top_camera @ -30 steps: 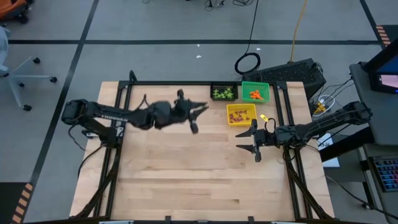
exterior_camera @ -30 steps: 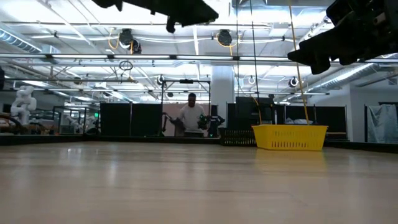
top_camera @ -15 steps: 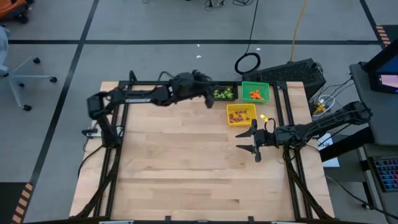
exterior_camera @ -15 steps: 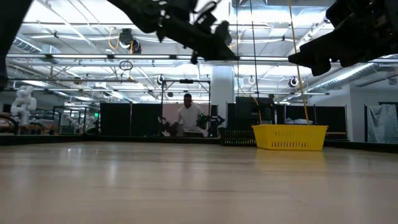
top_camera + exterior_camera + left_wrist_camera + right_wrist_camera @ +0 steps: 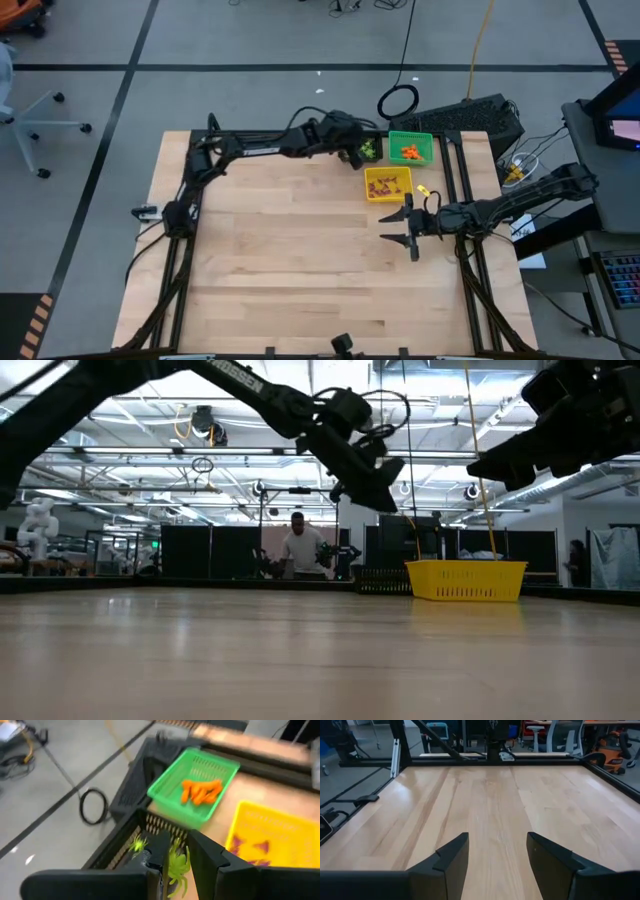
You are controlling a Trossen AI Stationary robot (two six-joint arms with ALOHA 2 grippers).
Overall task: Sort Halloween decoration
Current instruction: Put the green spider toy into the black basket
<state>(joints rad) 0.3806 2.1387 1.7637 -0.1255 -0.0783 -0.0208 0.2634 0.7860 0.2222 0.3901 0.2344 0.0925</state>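
Halloween decoration sorted by colour into three square bins at the far right corner of the wooden table (image 5: pixel 300 270): light-green spider trinkets (image 5: pixel 179 865) in the black bin (image 5: pixel 372 138), orange trinkets (image 5: pixel 410 152) in the green bin (image 5: pixel 425 138), purple trinkets (image 5: pixel 388 183) in the yellow bin (image 5: pixel 373 192), just nearer than the other two. Left arm stretched along the far edge, left gripper (image 5: pixel 356 152) poised directly over the black bin. Seen from the left wrist, fingers (image 5: pixel 205 857) drawn narrow, a light-green spider showing in the slim gap between them; pinched, not merely lying in the bin beneath. Another small green spider (image 5: pixel 137 843) just beside, inside the black mesh wall. Right gripper (image 5: pixel 404 227) hanging above bare wood near the yellow bin, jaws spread wide, nothing between the fingers (image 5: pixel 451 860). From table height, yellow bin resting on the far tabletop, both grippers raised well above the surface, a person (image 5: pixel 298 548) standing in the room beyond.
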